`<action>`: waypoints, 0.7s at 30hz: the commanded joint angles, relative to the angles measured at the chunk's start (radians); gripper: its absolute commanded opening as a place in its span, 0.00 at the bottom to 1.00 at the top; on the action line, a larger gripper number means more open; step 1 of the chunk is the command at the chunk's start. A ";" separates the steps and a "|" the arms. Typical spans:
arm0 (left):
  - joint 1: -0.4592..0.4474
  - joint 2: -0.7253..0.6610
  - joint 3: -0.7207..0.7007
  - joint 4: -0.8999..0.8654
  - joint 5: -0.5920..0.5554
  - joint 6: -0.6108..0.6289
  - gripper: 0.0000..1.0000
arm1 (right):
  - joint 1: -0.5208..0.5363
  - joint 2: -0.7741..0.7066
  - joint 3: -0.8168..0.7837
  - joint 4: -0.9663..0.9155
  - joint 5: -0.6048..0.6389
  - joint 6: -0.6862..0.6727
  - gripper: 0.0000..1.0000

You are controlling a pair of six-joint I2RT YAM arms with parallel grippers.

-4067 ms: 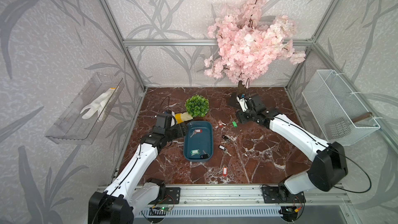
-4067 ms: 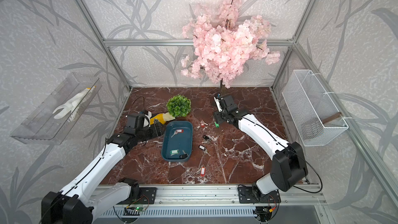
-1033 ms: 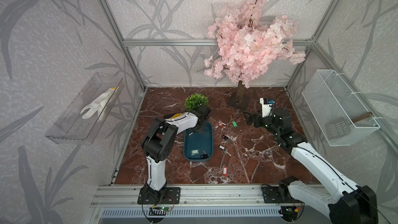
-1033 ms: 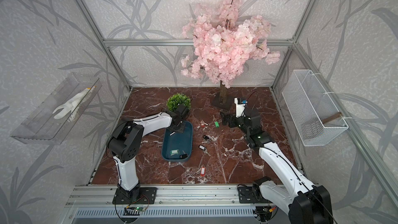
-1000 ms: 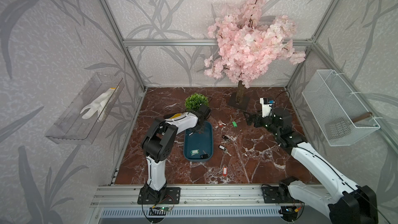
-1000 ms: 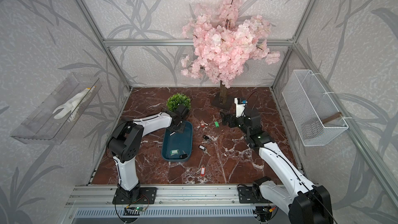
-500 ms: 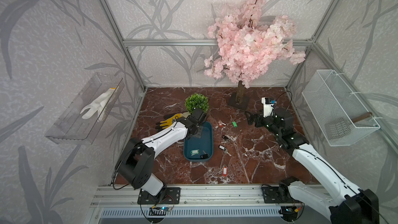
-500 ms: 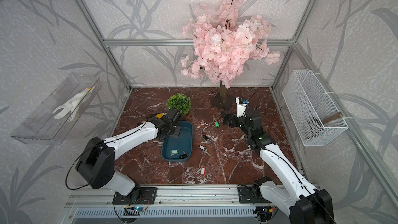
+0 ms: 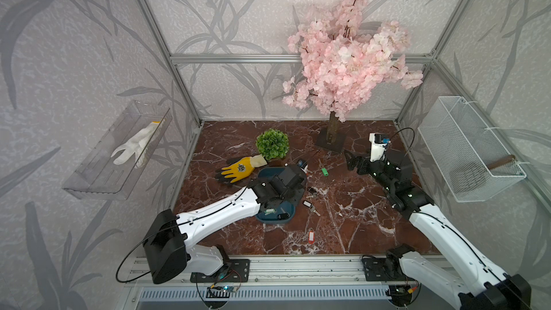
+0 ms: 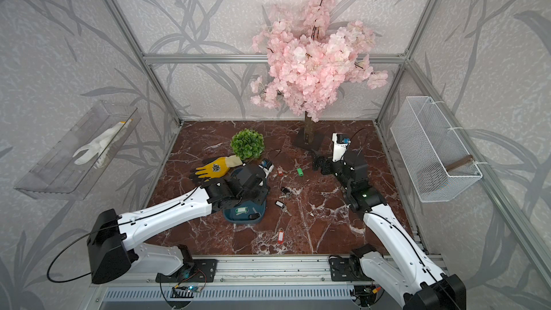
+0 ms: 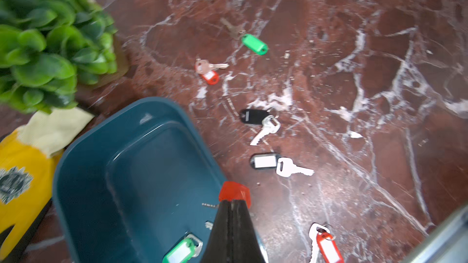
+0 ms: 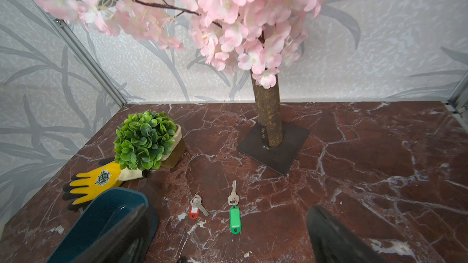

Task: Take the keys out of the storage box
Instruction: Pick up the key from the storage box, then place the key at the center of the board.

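Red-tagged key [image 11: 234, 191] sat clamped in your left gripper [image 11: 233, 200]; you needed to clear the storage box [image 11: 141, 173] rim before releasing it

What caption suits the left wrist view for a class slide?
The left gripper, shut on a red-tagged key at the storage box; a green-tagged key inside, five keys on the table.

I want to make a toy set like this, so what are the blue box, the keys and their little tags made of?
The storage box looks like moulded plastic: smooth teal with soft glossy highlights on rounded edges. The keys seem metal: thin, silvery and bright. Their tags look like glossy coloured plastic, probably; some hold a white paper-like label.
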 commanded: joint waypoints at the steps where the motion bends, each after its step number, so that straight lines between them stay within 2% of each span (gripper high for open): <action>1: -0.049 0.094 0.080 0.086 0.056 0.052 0.00 | -0.004 -0.051 -0.014 -0.012 0.117 0.006 0.99; 5: -0.087 0.240 0.168 0.114 0.100 0.082 0.00 | -0.005 -0.103 -0.014 -0.069 0.252 0.003 0.99; 11: -0.086 0.426 0.293 0.086 0.113 0.106 0.00 | -0.008 -0.194 -0.027 -0.144 0.456 -0.015 0.99; 17: -0.060 0.598 0.442 0.012 0.138 0.077 0.00 | -0.008 -0.274 -0.065 -0.129 0.532 -0.047 0.99; 21: -0.035 0.647 0.478 -0.008 0.145 0.040 0.00 | -0.008 -0.293 -0.071 -0.134 0.553 -0.070 0.99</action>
